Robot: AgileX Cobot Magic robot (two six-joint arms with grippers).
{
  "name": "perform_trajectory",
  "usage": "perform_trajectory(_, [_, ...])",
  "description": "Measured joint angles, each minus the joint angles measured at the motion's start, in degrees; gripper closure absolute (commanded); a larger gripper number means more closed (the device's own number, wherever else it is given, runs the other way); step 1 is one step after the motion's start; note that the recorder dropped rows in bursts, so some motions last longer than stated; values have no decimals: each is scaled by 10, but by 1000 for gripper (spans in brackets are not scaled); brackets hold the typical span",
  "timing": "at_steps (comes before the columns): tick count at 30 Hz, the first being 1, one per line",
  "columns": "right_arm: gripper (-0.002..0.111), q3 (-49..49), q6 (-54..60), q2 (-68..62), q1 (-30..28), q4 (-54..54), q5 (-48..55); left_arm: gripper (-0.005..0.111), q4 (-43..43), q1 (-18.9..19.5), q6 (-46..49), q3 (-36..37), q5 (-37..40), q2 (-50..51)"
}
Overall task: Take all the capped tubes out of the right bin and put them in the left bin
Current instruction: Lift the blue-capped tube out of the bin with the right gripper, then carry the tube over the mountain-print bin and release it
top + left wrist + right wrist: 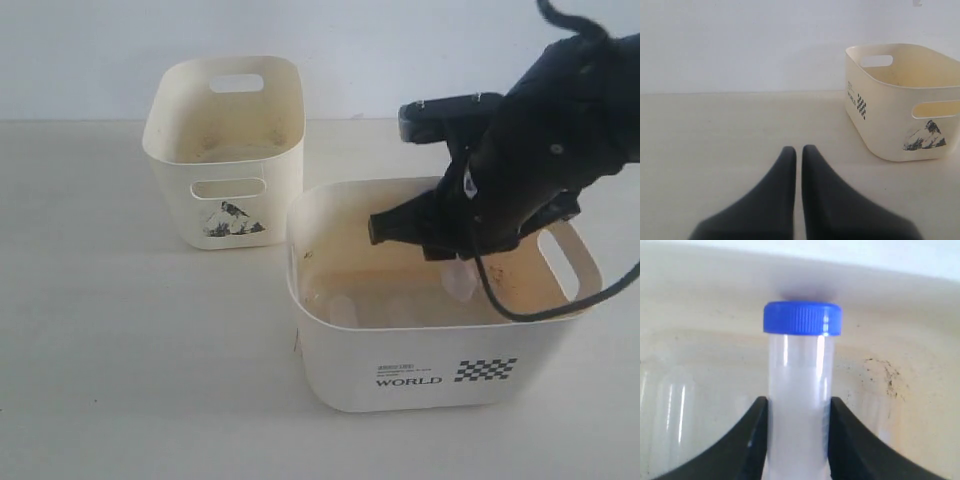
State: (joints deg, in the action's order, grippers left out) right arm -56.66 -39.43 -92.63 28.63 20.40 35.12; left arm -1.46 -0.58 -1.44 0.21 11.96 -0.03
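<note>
My right gripper (452, 262) reaches down inside the right bin (400, 372), the wide cream one marked "WORLD". In the right wrist view this gripper (799, 402) is shut on a clear capped tube (800, 370) with a blue cap (802, 318), the tube standing up between the two fingers. Its pale lower end (459, 281) shows under the gripper. Faint clear tube shapes (343, 310) lie on the bin floor near the front wall. The left bin (225, 140), narrower and with a dark picture, stands at the back left. My left gripper (799, 150) is shut on nothing, well above the table.
The left wrist view shows the left bin (900, 105) ahead and off to one side of the fingers. A pale wall runs behind the table. The right arm (560, 130) and its cable hang over the right bin's back right corner.
</note>
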Motion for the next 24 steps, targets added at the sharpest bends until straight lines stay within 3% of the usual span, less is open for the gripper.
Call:
perform_trajectory(15, [108, 0, 0, 103, 0, -1, -24, 102, 0, 0, 0, 0, 0, 0])
perform_trajectory(18, [108, 0, 6, 122, 1, -48, -99, 102, 0, 0, 0, 0, 0, 0])
perform_trajectory(24, [108, 0, 18, 114, 38, -91, -351, 102, 0, 0, 0, 0, 0, 0])
